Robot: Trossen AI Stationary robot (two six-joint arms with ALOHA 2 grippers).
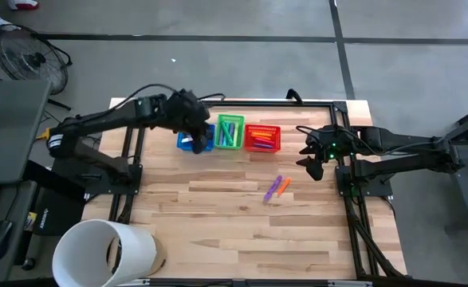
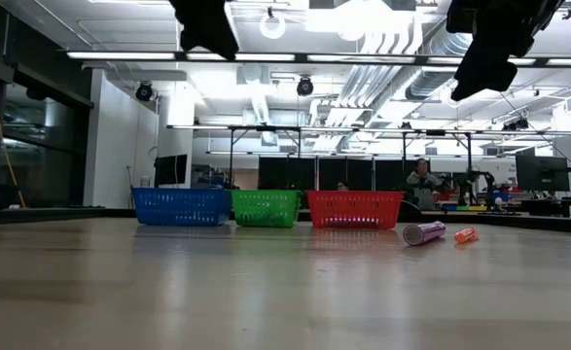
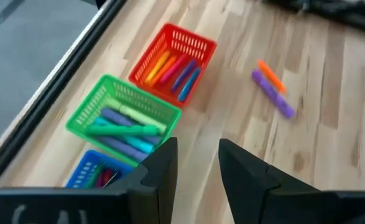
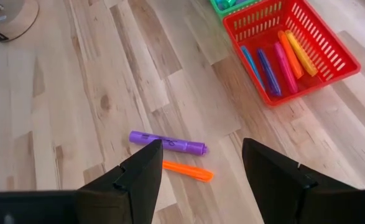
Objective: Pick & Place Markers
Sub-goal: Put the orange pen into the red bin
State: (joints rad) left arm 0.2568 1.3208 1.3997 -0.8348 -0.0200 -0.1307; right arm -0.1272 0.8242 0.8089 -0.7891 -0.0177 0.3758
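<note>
A purple marker [image 1: 273,188] and an orange marker [image 1: 283,186] lie side by side on the bare wood; they show again as the purple marker [image 4: 167,143] and the orange marker [image 4: 187,171]. More markers lie in the blue basket [image 1: 195,142], green basket [image 1: 230,131] and red basket [image 1: 262,138]. My left gripper [image 3: 198,165] hovers above the blue basket, open and empty. My right gripper [image 4: 201,168] hangs open above the table near its right edge, to the right of the two loose markers, touching nothing.
The three baskets stand in a row near the table's far edge [image 2: 266,207]. A white bucket [image 1: 102,253] sits at the near left corner. Black frame rails run along the table's left, right and far sides. Bare wood lies around the loose markers.
</note>
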